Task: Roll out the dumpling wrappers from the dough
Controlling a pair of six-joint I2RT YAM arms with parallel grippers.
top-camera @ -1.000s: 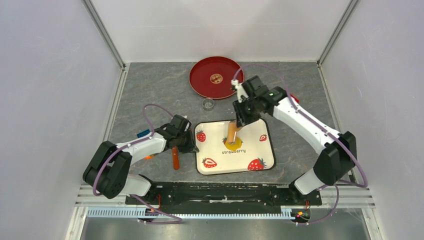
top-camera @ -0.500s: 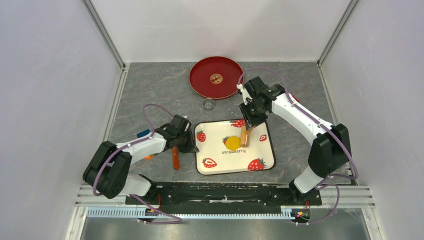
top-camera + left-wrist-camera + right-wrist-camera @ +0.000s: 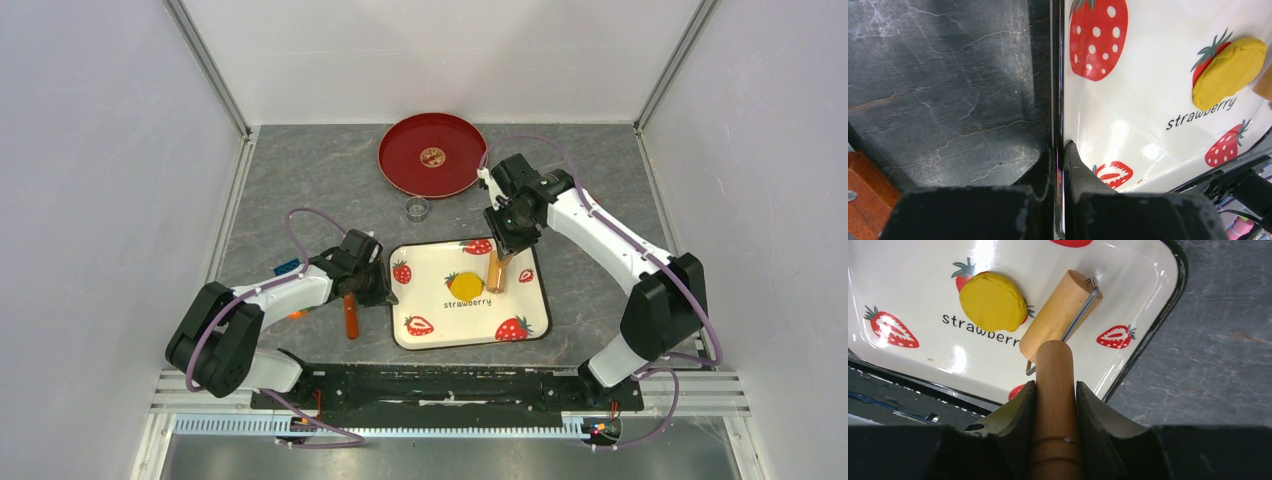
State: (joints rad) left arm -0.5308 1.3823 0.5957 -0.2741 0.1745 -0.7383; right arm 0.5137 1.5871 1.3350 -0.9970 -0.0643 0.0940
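A flattened yellow lump of dough (image 3: 466,286) (image 3: 992,301) (image 3: 1230,72) lies in the middle of the strawberry tray (image 3: 520,300). My right gripper (image 3: 505,240) (image 3: 1055,385) is shut on the wooden handle of a small roller (image 3: 495,272). The roller's barrel (image 3: 1060,315) rests on the tray just right of the dough. My left gripper (image 3: 383,292) (image 3: 1058,147) is shut on the tray's left rim. A small round gold emblem is printed in the centre of the red plate (image 3: 400,165) at the back.
A metal ring cutter (image 3: 417,207) stands between the red plate and the tray. An orange-handled tool (image 3: 350,316) lies left of the tray, under my left arm. A small blue object (image 3: 287,267) sits further left. The enclosure walls close in on both sides.
My right gripper has carried the roller to the right, off the dough, which now lies uncovered. The left arm and the tray have not moved.
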